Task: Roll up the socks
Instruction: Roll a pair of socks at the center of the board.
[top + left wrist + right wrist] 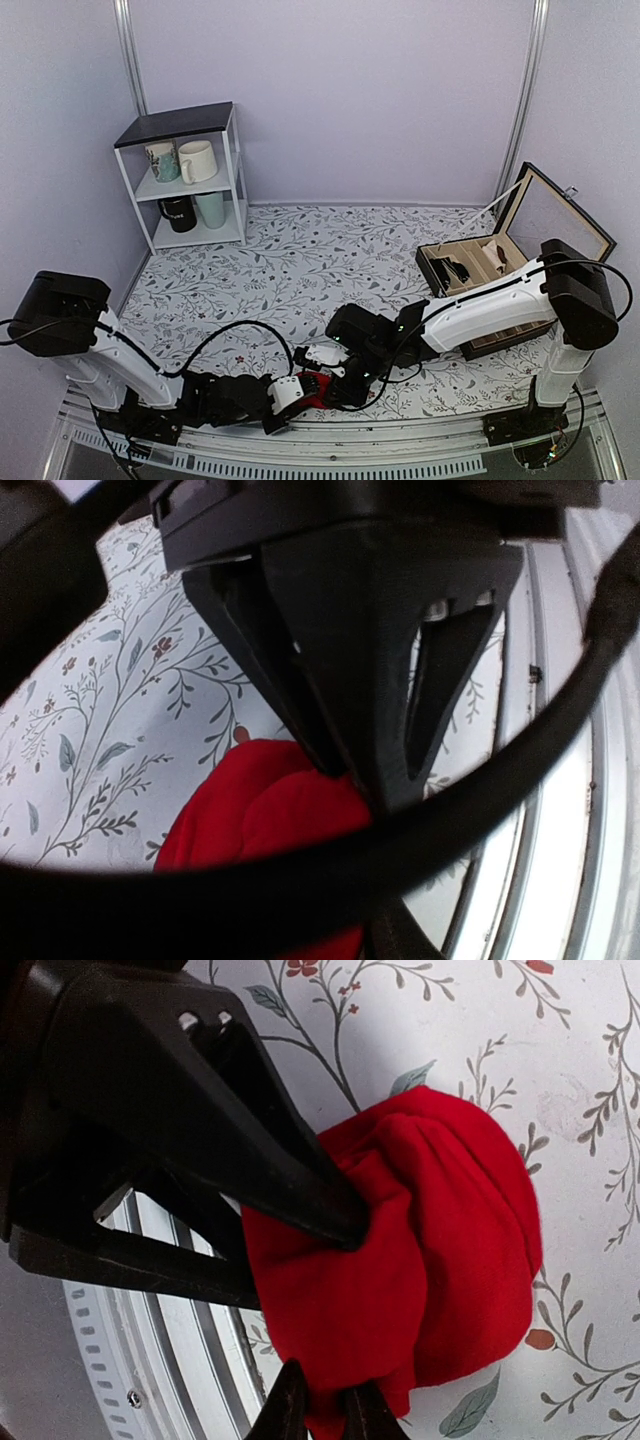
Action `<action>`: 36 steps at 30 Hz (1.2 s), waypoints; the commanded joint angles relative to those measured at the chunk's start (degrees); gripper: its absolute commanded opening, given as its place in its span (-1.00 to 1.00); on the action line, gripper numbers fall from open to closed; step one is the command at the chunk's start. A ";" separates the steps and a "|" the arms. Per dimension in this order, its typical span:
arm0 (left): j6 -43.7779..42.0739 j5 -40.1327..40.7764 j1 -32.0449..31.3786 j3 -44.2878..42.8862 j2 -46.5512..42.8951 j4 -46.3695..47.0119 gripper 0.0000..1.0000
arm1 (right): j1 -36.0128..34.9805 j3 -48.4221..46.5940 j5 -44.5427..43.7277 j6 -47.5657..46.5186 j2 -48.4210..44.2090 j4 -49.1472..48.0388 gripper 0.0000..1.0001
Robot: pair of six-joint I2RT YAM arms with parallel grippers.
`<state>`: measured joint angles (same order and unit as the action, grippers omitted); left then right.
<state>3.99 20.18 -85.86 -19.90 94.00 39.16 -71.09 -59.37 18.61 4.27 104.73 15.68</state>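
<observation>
– Jaws on the left gripper (375, 785) are closing on the socks (265, 820). One of its black fingers (300, 660) comes to a pointy tip, right in the red cloth.
– And the right gripper (300, 1260)?
– Its jaws pinch the socks. One fat black finger pokes into the soft red lump, and the cloth folds around its tip.
– What do the socks look like?
– A round, puffy red ball. It is soft and fuzzy, with deep folds. It sits on the table (300, 260) at the near edge, just beside the ridged metal rail (150, 1360).
– What is the table like?
– It has a pale cloth with thin leafy twigs and tiny red flowers on it.
– What does the top camera show that the wrist ones don't?
– Both arms bent low, meeting at the front, with only a little red spot between them. It also shows a white shelf (175, 123) with mugs (198, 160) at the back left. On the right is a dark box (555, 215) with its lid up, well apart from the socks.
– And the wrist cameras?
– The right one shows the whole ball and its folds. It also shows two thin dark tips of the left gripper at the bottom of the ball. The left one shows just part of the red, with a thick black cable (480, 820) curving across the front.
</observation>
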 commanded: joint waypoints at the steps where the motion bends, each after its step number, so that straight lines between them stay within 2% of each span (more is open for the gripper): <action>1: 2.36 -2.74 -1.39 -0.67 3.28 -5.90 -0.39 | -0.64 2.15 -0.32 -0.05 4.63 7.69 -0.75; 5: 2.09 0.22 -3.54 2.80 -4.44 -2.04 -0.19 | -0.12 2.86 -2.89 1.72 4.00 7.06 -0.75; 9: 4.51 1.70 -3.95 8.93 -19.61 -1.35 -0.01 | -0.10 3.86 -5.45 2.74 3.19 6.50 -0.75; 14: 14.15 6.45 -1.83 12.68 -35.55 -11.17 -0.10 | -0.10 4.69 -6.38 3.19 2.77 5.44 -0.76; 18: 20.68 5.10 2.03 13.38 -40.70 -18.57 -0.32 | -0.15 4.74 -6.98 3.16 3.17 4.64 -0.75; 19: 21.48 3.96 3.27 13.70 -41.16 -19.06 -0.46 | -0.14 4.74 -7.16 3.12 3.26 4.50 -0.75; 21: 22.52 0.93 6.07 14.40 -40.90 -18.90 -0.88 | -0.11 4.77 -7.58 3.11 3.25 4.24 -0.75; 22: 22.84 -0.72 7.40 14.71 -40.21 -18.44 -1.00 | -0.10 4.86 -7.87 3.20 3.14 4.08 -0.76; 28: 22.11 -10.16 11.71 13.67 -31.76 -11.70 -1.00 | -0.12 5.51 -8.62 2.77 3.48 3.54 -0.75; 36: 20.60 -17.84 13.77 10.30 -19.49 -6.04 -1.00 | -0.10 5.80 -9.20 1.58 2.68 4.39 -0.76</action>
<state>25.23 8.01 -73.49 -7.46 71.48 28.27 -71.24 -57.19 15.62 6.59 104.09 12.38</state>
